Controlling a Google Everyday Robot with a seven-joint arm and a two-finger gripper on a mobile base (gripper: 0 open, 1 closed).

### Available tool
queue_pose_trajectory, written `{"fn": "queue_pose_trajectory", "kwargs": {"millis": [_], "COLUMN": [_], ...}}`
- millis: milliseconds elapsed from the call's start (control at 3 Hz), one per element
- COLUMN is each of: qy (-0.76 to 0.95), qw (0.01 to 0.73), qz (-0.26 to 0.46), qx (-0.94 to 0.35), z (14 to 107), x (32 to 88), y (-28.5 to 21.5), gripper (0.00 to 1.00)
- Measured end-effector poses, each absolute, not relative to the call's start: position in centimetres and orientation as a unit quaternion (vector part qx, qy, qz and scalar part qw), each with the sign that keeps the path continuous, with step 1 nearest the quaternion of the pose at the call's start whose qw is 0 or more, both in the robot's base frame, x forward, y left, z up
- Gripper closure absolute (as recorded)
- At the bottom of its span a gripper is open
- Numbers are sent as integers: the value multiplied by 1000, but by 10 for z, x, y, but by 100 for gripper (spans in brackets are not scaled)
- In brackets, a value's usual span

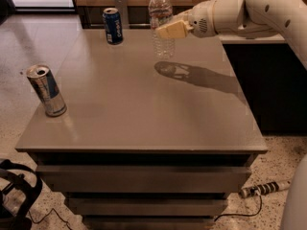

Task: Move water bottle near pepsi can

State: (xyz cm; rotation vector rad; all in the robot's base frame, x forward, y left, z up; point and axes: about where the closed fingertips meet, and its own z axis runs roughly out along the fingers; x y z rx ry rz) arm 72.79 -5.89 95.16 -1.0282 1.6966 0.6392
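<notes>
Right now, tool: my cream-coloured two-finger tool (169, 30) reaches in from the right at the far side of the bench, clamped around the bottle's middle.
Arm: the white arm (249, 11) comes across from the upper right, roughly level, and casts a long shadow on the bench top.
Water bottle: the small clear plastic water bottle with a white cap (160, 23) is upright in my hold; its base appears to hang just above the bench, since its shadow lies apart, nearer me.
Handling: I judge it light and thin-walled, seemingly near empty, so the ribbed sides will give under a hard squeeze and may slip. The ribs offer some purchase. The base can swing, so I would move it slowly and keep it vertical.
Best hold: where I have it, across the ribbed body; the cap is too small.
Pepsi can: the dark blue drink can with white lettering and a silver top (112, 26) stands upright near the far left edge, left of the bottle, near but apart.
Grey bench (144, 109): flat, smooth, probably slick under a light bottle.
Other can: a slim silver-and-blue can (46, 90) stands tilted-looking near the left front edge, well apart from both.
</notes>
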Motion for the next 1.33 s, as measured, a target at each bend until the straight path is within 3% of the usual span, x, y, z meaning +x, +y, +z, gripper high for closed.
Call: {"fn": "queue_pose_trajectory", "kwargs": {"millis": [667,1333], "qy": [718,701], "qw": [521,528], "qz": [238,253], "qx": [-396,-407], "z": [948,934], "x": [773,815], "y": [-101,-82], "gripper": [100,100]}}
